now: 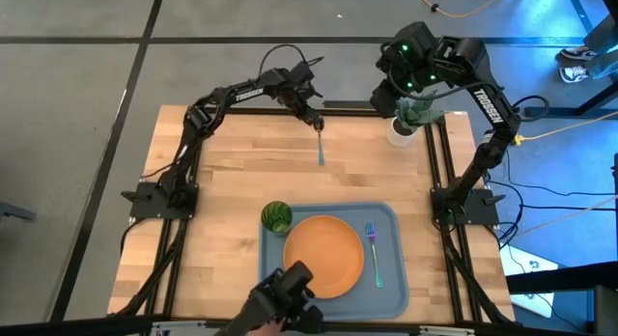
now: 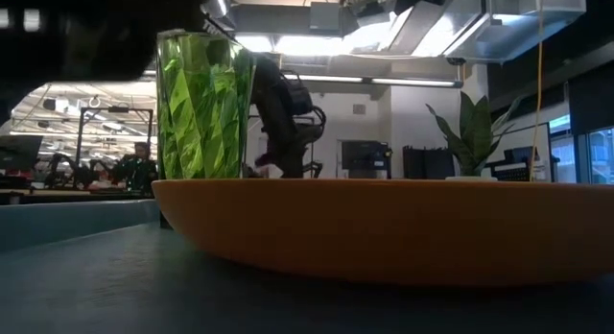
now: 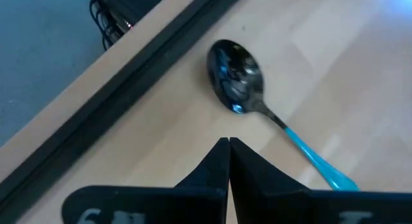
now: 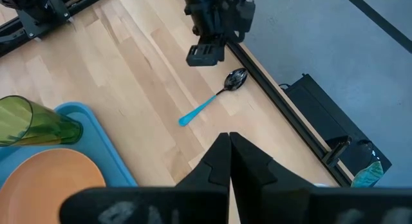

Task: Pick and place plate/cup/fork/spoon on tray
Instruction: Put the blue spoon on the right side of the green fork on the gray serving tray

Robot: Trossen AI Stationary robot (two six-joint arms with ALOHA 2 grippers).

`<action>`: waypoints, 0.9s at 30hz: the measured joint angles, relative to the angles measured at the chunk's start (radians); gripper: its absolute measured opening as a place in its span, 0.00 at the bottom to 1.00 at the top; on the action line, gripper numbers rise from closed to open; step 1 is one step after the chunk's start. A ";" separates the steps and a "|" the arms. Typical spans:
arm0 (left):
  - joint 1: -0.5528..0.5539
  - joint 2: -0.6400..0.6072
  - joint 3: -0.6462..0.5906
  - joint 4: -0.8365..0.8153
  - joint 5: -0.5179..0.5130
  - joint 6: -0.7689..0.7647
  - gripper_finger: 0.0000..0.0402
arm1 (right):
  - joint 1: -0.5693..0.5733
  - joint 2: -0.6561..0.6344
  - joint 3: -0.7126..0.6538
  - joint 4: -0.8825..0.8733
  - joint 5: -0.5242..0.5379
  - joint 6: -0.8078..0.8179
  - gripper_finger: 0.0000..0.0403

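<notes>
Left gripper (image 3: pixel 229 147): clenched on nothing, poised just over the spoon (image 3: pixel 239 84) at the far tabletop (image 1: pixel 232 172) edge.
Right gripper (image 4: pixel 230 141): clenched, empty, raised at the far right corner.
Tray (image 1: pixel 398 278): carries plate (image 1: pixel 323 256), cup (image 1: pixel 276 217), fork (image 1: pixel 374 253).

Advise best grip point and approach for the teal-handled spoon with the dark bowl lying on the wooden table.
Grip the teal-handled spoon mid-handle, coming straight down with fingers across the shaft. It lies flat on bare wood, with clear tabletop either side of the slim straight handle. The left gripper, shut, hovers near the bowl end and would need to open first.
</notes>
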 joint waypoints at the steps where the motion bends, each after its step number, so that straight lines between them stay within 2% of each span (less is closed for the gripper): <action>1: 0.001 0.007 0.000 0.006 -0.002 -0.002 0.00 | 0.000 0.000 0.000 0.000 0.000 -0.001 0.02; 20: -0.013 0.092 0.000 0.153 -0.046 -0.006 0.00 | 0.000 0.000 0.000 0.000 0.000 -0.004 0.02; 27: -0.017 0.112 -0.001 0.185 -0.034 -0.032 0.00 | 0.000 0.000 0.000 0.000 0.000 -0.005 0.02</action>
